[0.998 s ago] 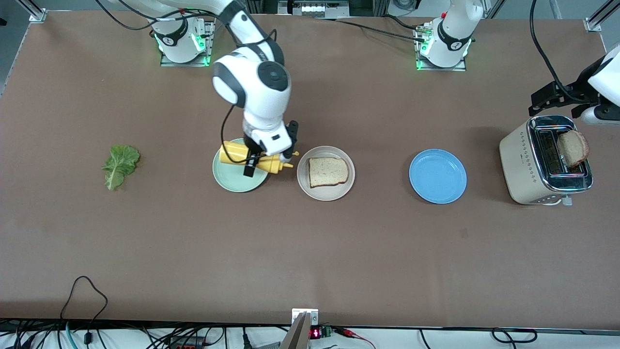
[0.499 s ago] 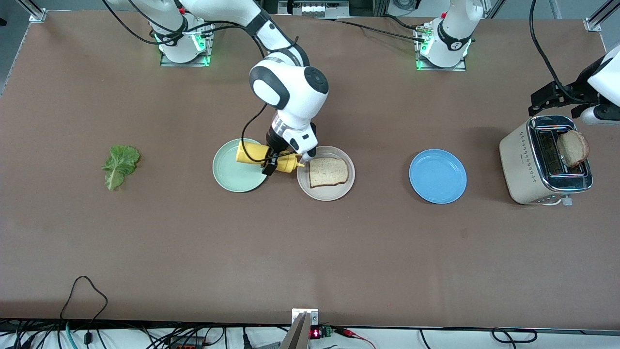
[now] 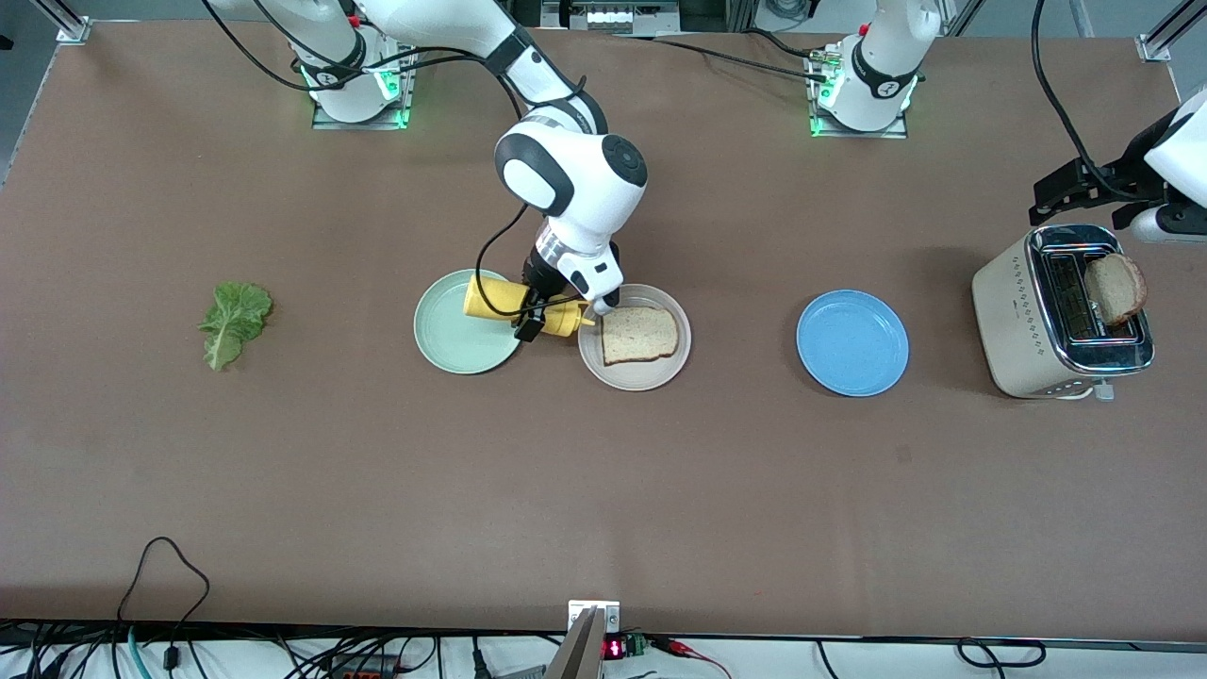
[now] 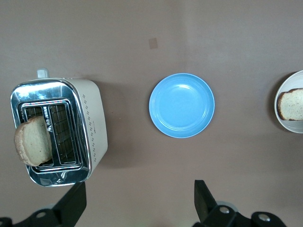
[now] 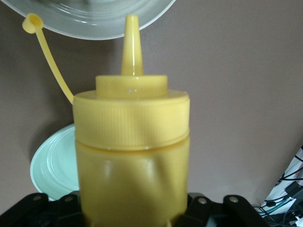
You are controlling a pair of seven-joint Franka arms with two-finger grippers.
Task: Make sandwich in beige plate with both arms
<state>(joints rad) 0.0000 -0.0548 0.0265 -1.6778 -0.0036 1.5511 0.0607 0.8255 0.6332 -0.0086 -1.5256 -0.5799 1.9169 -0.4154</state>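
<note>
Right end effector [image 3: 545,316] partly hiding yellow bottle [image 3: 495,300]

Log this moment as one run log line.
right hand: shut on yellow squeeze bottle, nozzle toward toast slice on beige plate | left hand: open, waiting over the table beside the toaster

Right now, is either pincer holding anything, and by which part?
The right pincer grips the yellow bottle around its body, nozzle toward the toast on the beige plate. The left pincer hangs open over the table, holding nothing.
</note>
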